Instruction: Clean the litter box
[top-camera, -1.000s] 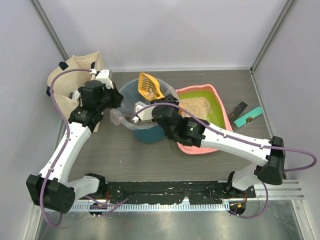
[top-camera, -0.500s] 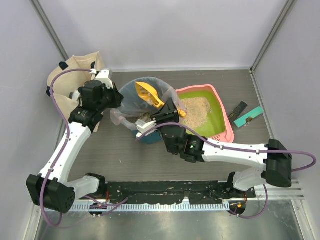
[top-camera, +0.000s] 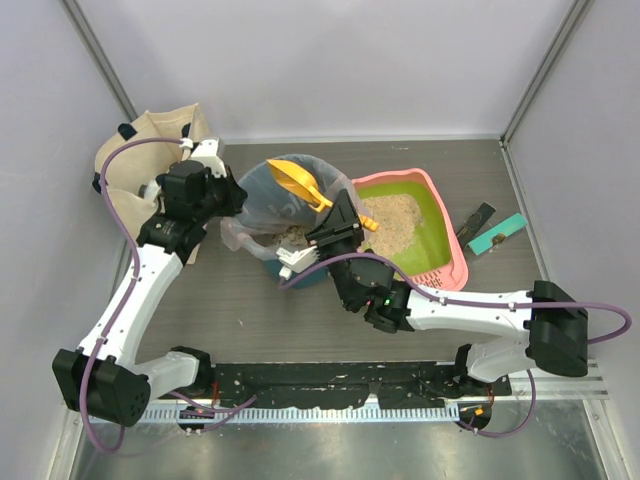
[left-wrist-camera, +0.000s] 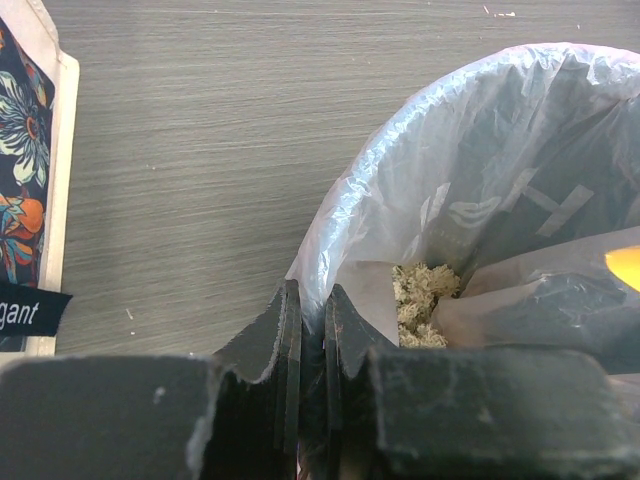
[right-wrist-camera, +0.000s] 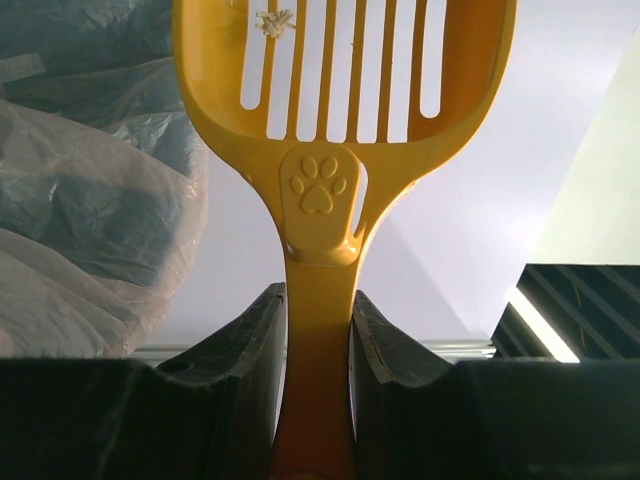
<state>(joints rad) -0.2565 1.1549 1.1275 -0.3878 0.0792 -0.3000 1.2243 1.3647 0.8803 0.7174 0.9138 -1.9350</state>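
Right gripper (right-wrist-camera: 318, 325): tight on the orange scoop (right-wrist-camera: 318, 190), at its handle.
Left gripper (left-wrist-camera: 306, 320): pinching the bin bag (left-wrist-camera: 400, 150) rim.
You: shake the crumbs into the bag under the scoop.

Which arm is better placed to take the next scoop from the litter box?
Right. The right claw is shut on the handle of the orange scoop, next to the litter box. The left claw is pinched on the rim of the bin bag, farther away.
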